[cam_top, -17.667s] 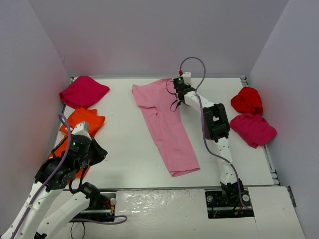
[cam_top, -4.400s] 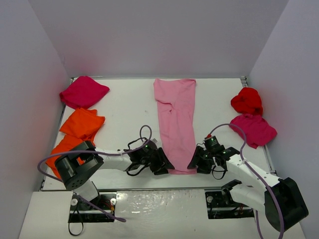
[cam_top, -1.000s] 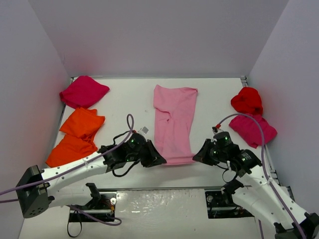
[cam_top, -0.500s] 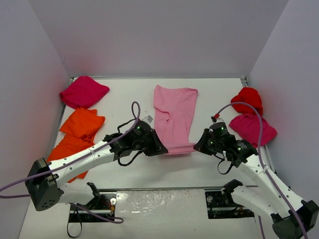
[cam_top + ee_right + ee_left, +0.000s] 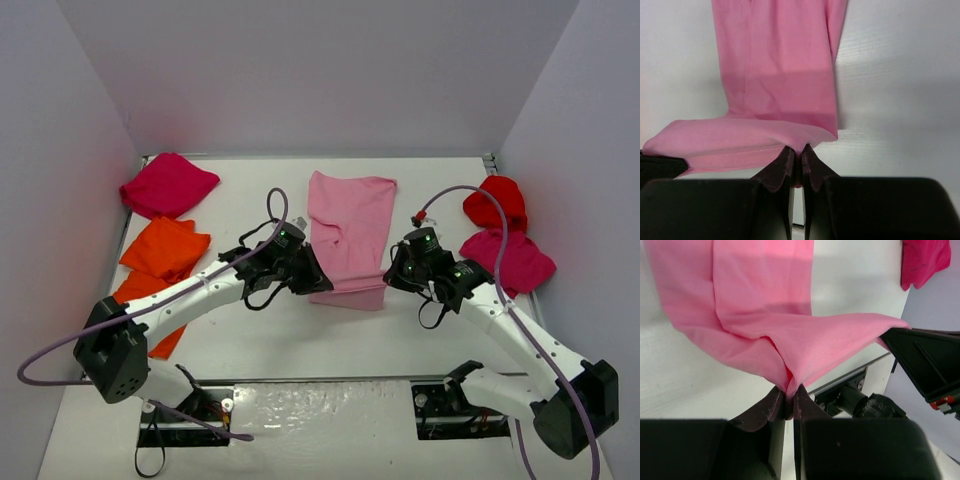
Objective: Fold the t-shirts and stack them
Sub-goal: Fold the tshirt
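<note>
since half a second ago both grippers have carried the near hem of the light pink t-shirt (image 5: 345,235) farther from the arm bases, so the lifted part now hangs over the shirt's near end. the left gripper (image 5: 312,283) is clamped tight on the hem's left corner, and in the left wrist view its fingertips (image 5: 777,399) pinch a bunched fold of pink cloth. the right gripper (image 5: 393,272) is likewise squeezed onto the right corner, with the stitched hem running away from its tips in the right wrist view. the left arm stretches low and diagonally from the left base to the table's (image 5: 250,330) centre. the right arm rises from its base, bends at the elbow and reaches leftward. the hem hangs stretched between the two grippers, while the far half of the shirt lies flat in the middle of the table. six shirts are in sight: the pink one, two orange (image 5: 165,250) at the left edge, one magenta-crimson (image 5: 167,184) at the far left, another magenta-crimson (image 5: 515,260) at the right, and a bright red one (image 5: 495,203) just beyond it.
</note>
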You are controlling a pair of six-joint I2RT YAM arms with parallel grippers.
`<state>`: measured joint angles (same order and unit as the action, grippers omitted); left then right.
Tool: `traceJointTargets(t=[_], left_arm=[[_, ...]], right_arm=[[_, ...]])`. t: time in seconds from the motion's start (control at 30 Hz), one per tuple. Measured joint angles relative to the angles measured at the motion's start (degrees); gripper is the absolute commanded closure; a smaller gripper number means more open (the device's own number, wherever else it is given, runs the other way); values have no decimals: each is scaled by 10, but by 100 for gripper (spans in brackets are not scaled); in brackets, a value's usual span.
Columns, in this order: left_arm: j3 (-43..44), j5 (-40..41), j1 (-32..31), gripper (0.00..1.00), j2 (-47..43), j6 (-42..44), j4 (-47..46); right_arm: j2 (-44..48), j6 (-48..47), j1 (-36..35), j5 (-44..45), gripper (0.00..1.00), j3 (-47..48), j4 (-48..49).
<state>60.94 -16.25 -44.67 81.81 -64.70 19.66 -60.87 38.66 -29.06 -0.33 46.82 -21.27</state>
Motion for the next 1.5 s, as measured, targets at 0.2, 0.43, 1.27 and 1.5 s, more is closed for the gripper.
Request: traceJointTargets(t=[0.2, 0.43, 1.27, 1.5], left_arm=[[73, -7, 31, 100, 63, 39, 14], [192, -22, 62, 100, 149, 93, 60], [291, -48, 107, 100, 275, 107, 55], [317, -46, 119, 100, 301, 116, 56]], right_arm=[[-57, -16, 1, 50, 100, 37, 34], [-124, -31, 10, 91, 100, 62, 73], [-359, -57, 66, 67, 100, 172, 196], [-397, -65, 73, 62, 100, 209, 204]])
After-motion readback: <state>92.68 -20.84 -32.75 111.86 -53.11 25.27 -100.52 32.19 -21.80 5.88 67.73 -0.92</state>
